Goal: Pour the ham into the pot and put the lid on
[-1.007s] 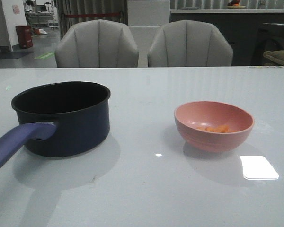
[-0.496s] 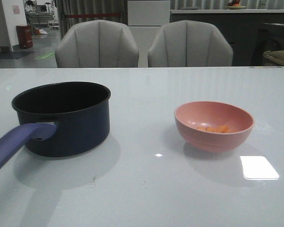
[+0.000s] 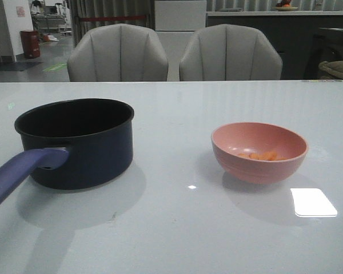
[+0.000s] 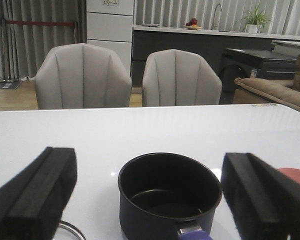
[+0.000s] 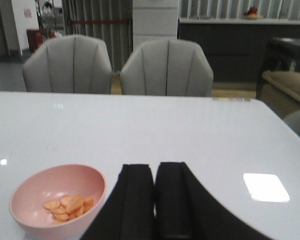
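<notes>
The dark navy pot [image 3: 74,140] with its purple-blue handle [image 3: 20,171] stands on the left of the white table [image 3: 171,228]; it is empty in the left wrist view [image 4: 170,192]. The ham [image 3: 262,155] lies as orange slices in a pink bowl [image 3: 258,151] on the right, also in the right wrist view [image 5: 69,206]. The edge of the glass lid [image 4: 70,231] shows in the left wrist view, beside the pot. My left gripper [image 4: 150,187] is open and empty, short of the pot. My right gripper [image 5: 155,172] is shut and empty, beside the bowl [image 5: 57,202].
Two grey chairs [image 3: 117,54] stand behind the table's far edge. A bright light patch [image 3: 313,202] lies on the table right of the bowl. A counter and a sofa are in the background.
</notes>
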Available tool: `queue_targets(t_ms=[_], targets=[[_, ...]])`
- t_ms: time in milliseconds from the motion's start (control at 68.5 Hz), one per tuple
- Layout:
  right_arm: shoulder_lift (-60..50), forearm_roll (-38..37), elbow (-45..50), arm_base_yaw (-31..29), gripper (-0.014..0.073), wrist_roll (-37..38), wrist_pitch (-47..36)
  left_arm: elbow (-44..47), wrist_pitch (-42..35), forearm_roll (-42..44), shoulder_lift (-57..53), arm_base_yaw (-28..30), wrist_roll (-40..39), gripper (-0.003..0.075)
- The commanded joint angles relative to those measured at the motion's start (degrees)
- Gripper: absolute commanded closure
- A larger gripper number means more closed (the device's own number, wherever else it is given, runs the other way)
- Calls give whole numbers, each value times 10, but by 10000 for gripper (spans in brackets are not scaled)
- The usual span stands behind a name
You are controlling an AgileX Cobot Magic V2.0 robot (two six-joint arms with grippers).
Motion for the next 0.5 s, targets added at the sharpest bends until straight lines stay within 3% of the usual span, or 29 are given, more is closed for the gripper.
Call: queue_targets(t_ms=[0, 350, 482], targets=[[72, -7, -70, -2, 435, -7, 33, -16, -51, -1, 8, -5, 0, 95], [202, -3, -87, -1, 431, -7, 27, -16, -43, 6, 8, -5, 0, 95], [263, -3, -118, -1, 323, -7, 42, -16, -43, 6, 8, -5, 0, 95]])
